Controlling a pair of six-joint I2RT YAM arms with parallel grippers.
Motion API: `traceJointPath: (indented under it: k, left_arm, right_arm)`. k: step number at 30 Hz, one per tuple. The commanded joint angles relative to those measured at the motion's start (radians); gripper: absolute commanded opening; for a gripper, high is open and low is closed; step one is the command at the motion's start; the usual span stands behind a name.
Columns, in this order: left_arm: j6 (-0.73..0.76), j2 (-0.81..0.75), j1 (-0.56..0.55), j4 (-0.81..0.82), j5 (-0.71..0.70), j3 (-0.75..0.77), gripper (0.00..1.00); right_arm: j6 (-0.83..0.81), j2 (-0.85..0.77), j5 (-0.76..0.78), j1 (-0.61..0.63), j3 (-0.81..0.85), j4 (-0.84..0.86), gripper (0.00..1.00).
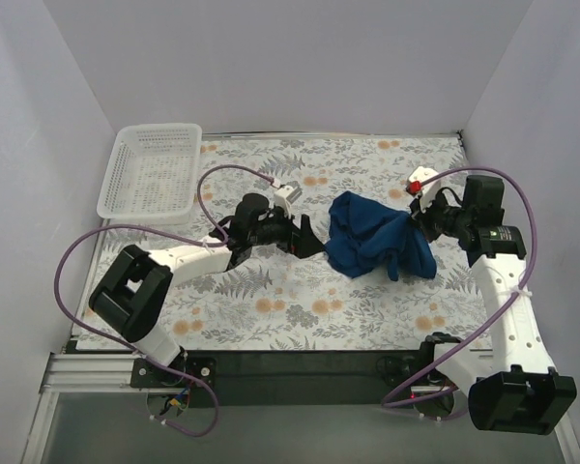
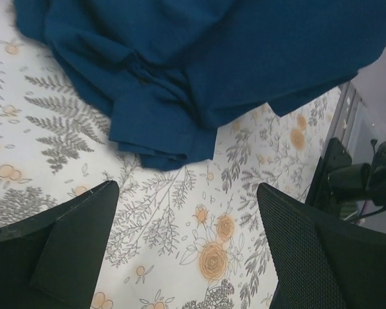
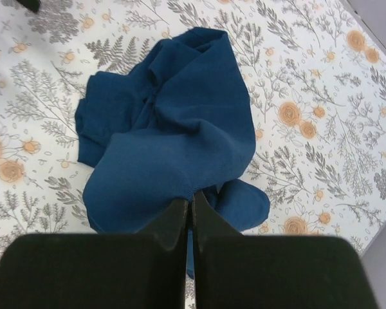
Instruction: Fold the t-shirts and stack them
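Note:
One dark navy blue t-shirt point(image 1: 372, 237) lies crumpled on the flowered tablecloth, right of centre. My right gripper point(image 1: 418, 224) sits at the shirt's right edge, and in the right wrist view it point(image 3: 192, 201) is shut on a fold of the t-shirt point(image 3: 174, 141), which puckers at the tips. My left gripper point(image 1: 309, 237) hovers just left of the shirt. In the left wrist view it point(image 2: 188, 193) stands open over bare cloth, with the t-shirt's point(image 2: 212, 58) bunched hem a little beyond the fingertips. No chest graphic shows.
A white lattice basket point(image 1: 150, 172) stands at the back left corner. The flowered cloth point(image 1: 300, 309) covers the table, with white walls on three sides. Purple cables loop from both arms.

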Motion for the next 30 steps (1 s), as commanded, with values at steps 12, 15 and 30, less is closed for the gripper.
traceJointPath:
  k: [12,15,30]
  left_arm:
    - [0.048,-0.823,-0.021,-0.289,-0.483,-0.275,0.86]
    - [0.023,-0.925,-0.021,-0.352,-0.505,-0.327,0.89]
    - [0.164,-0.658,-0.021,-0.357,-0.611,-0.157,0.90]
  right_arm:
    - [0.392,0.476,-0.166,0.461,0.686,0.211,0.01]
    - [0.493,0.565,-0.198,0.502,0.820,0.276,0.01]
    - [0.407,0.406,-0.241,0.450,0.667,0.285,0.01]
